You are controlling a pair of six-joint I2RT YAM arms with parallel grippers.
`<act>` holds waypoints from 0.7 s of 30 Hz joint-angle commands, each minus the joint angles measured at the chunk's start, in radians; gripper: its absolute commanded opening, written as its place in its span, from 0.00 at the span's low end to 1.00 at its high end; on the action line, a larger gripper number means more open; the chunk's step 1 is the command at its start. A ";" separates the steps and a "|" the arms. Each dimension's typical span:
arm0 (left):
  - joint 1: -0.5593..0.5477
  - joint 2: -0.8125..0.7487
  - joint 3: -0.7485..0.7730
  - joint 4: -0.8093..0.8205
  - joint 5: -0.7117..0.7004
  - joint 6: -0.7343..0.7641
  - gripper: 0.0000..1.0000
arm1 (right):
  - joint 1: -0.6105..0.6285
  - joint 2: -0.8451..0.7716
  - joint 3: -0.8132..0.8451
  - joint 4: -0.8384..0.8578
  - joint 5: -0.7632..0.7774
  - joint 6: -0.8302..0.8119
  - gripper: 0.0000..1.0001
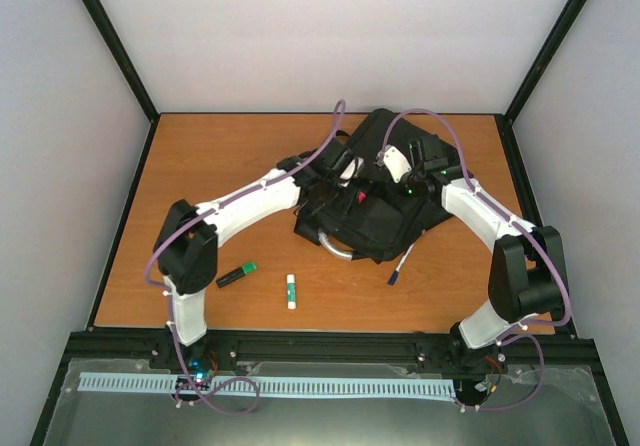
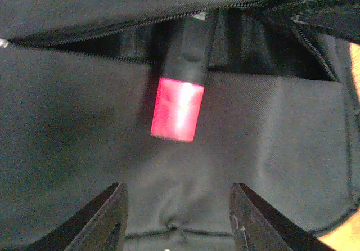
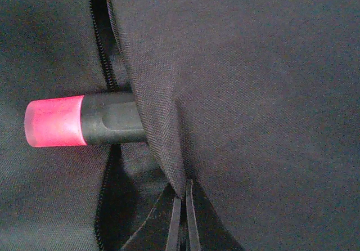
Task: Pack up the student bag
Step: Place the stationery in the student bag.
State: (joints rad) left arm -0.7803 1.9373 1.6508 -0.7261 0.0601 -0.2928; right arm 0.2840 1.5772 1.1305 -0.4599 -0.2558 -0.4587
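Now slotting a marker [image 2: 179,102] into the backpack [image 1: 380,216], on the table [image 1: 200,166] toward the far edge; left fingers [image 2: 107,217] parted, empty; right fingers [image 3: 175,228] shut, seemingly pinching its flap [image 3: 152,121]. Next: nudge marker fully inside.

- We see a wooden table [image 1: 200,166], orange-brown, with a black frame along its edges.
- On its near part lies a green highlighter [image 1: 236,276] with a black body, set at a slant.
- Just to its right we find a white glue stick [image 1: 291,291] with a green end, lying flat and pointing away from us.
- Further right lies a blue pen [image 1: 401,264], slanted, well apart from the glue stick.
- A marker [image 2: 179,107] shows a pink cap and black barrel; we cannot see its far end.
- A white slotted strip [image 1: 300,387] runs along the front rail.
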 commanded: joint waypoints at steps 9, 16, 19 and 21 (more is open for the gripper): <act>0.006 -0.066 -0.140 0.137 0.033 -0.050 0.17 | 0.005 -0.015 -0.001 0.010 -0.039 0.003 0.03; 0.008 -0.027 -0.140 0.205 0.028 -0.061 0.04 | 0.006 -0.020 -0.002 0.010 -0.035 0.003 0.03; 0.009 0.006 -0.113 0.222 0.029 -0.053 0.04 | 0.006 -0.019 -0.003 0.009 -0.047 -0.001 0.03; 0.009 0.039 -0.078 0.225 0.029 -0.045 0.04 | 0.007 -0.015 -0.002 0.007 -0.051 -0.001 0.03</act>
State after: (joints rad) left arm -0.7799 1.9236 1.5059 -0.5533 0.0830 -0.3447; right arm 0.2840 1.5772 1.1301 -0.4599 -0.2584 -0.4587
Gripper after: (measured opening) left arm 0.039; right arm 0.035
